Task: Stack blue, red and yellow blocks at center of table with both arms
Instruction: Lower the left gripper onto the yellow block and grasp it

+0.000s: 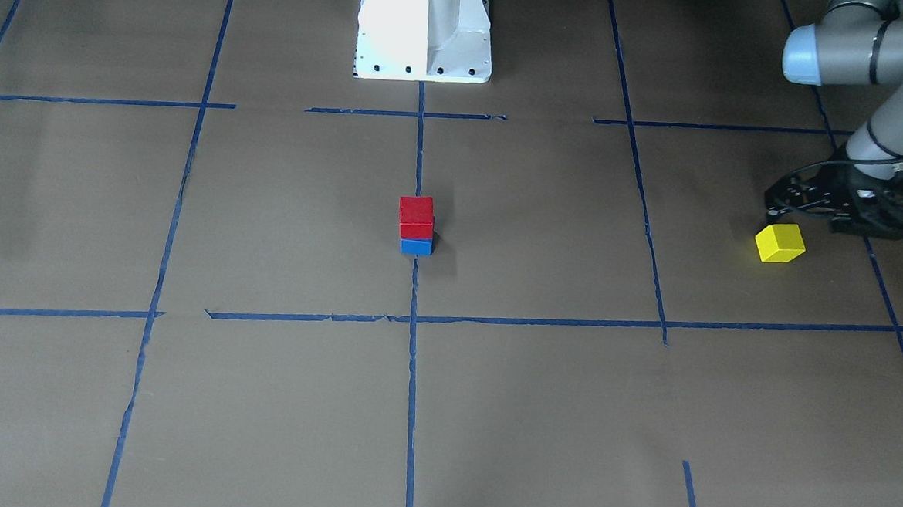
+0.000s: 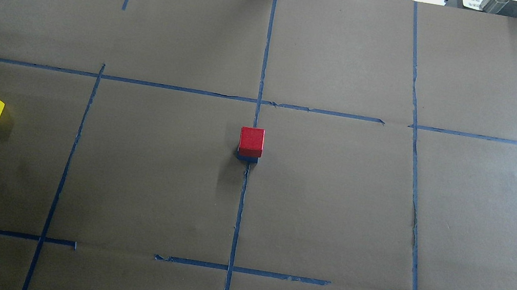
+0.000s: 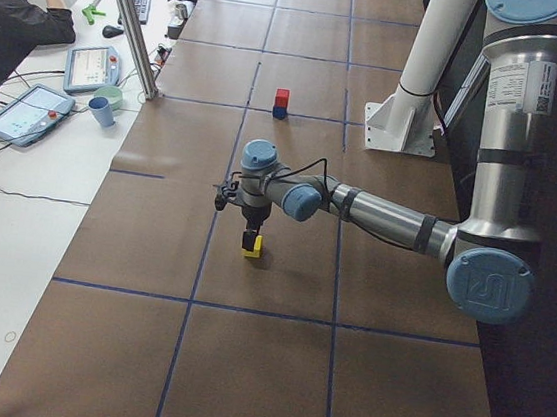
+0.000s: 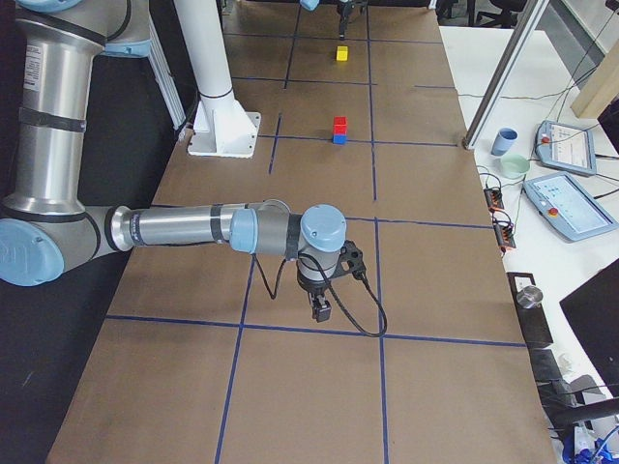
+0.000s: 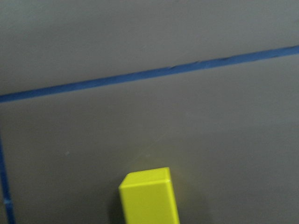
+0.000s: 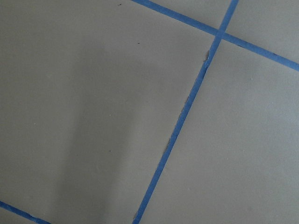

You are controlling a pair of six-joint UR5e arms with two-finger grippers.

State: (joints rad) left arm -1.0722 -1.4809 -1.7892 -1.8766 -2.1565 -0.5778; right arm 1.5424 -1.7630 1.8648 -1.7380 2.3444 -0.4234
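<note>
Stack: red block (image 1: 415, 217) sits squarely on blue block (image 1: 416, 246) at the middle of the bench (image 1: 258, 398), about halfway between the long edges and the two ends. It stands on the blue tape line (image 1: 412, 375) that runs out from the white robot base (image 1: 425, 28). The red block is a matte cube with sharp corners. From overhead it covers nearly all of the blue one, leaving only a thin blue sliver showing. From the front, the blue face shows below the red, and the sides are close to flush.

Yellow block (image 1: 780, 243): a bright, clean-edged cube, its top face lighter than its sides. It lies flat on the bench near the left end, roughly midway between the robot-side edge and the far edge, well apart from the stack. It is turned at a slant to the tape grid.

Left end effector (image 1: 782, 207): low over the bench, just beside the yellow block on its left-end flank. It does not touch the block. The left wrist camera shows the block at the bottom of its view but no fingers, so how far open the gripper is cannot be told.

Right end effector (image 4: 320, 311): pointing down over bare bench toward the right end, close to a tape crossing. It shows only in the side view, so its opening cannot be told. Nothing can be seen in it.
</note>
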